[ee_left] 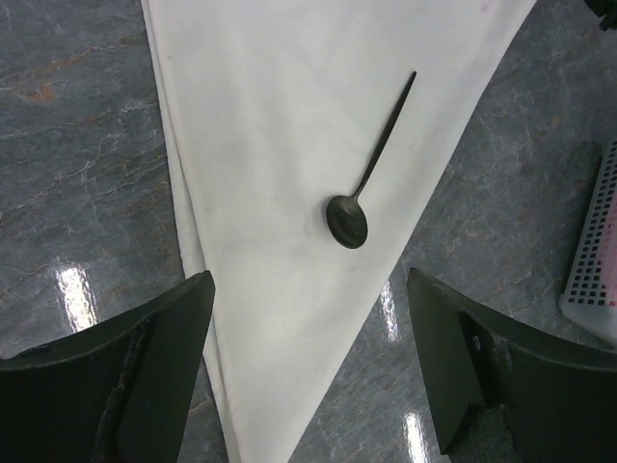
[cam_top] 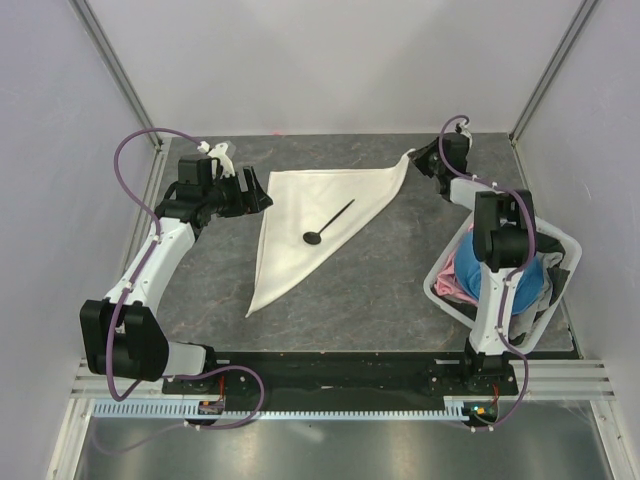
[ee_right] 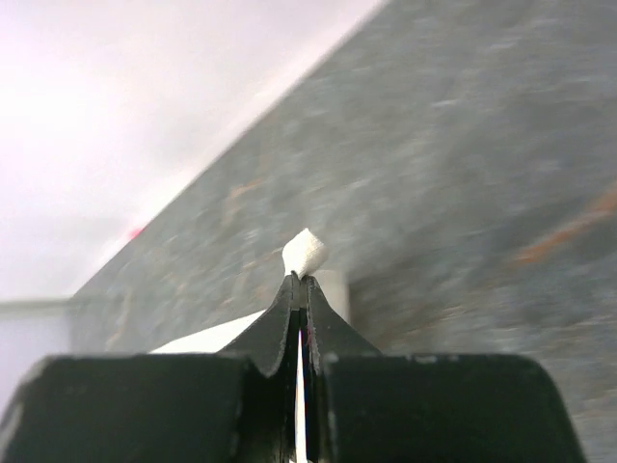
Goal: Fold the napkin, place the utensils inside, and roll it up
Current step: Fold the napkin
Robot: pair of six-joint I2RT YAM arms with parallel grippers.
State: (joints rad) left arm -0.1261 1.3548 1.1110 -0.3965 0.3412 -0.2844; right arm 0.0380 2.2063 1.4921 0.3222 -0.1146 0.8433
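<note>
The cream-white napkin (cam_top: pixel 310 225) lies folded into a triangle on the grey table, its long point toward the near side; it also crosses the middle of the left wrist view (ee_left: pixel 280 174). The black spoon (cam_top: pixel 328 224) lies on the napkin, head toward the near left, and shows in the left wrist view (ee_left: pixel 371 164). My left gripper (cam_top: pixel 258 190) is open and empty at the napkin's far left corner, its fingers (ee_left: pixel 145 367) above the cloth. My right gripper (cam_top: pixel 420 160) is shut on the napkin's far right corner, whose tip (ee_right: pixel 305 253) pokes out between the fingertips.
A white basket (cam_top: pixel 560 240) at the right holds a blue cloth (cam_top: pixel 468 270) and a pink cloth (cam_top: pixel 447 287); its edge shows in the left wrist view (ee_left: pixel 596 260). The right arm's links stand over the basket. Walls enclose the table at the back and sides.
</note>
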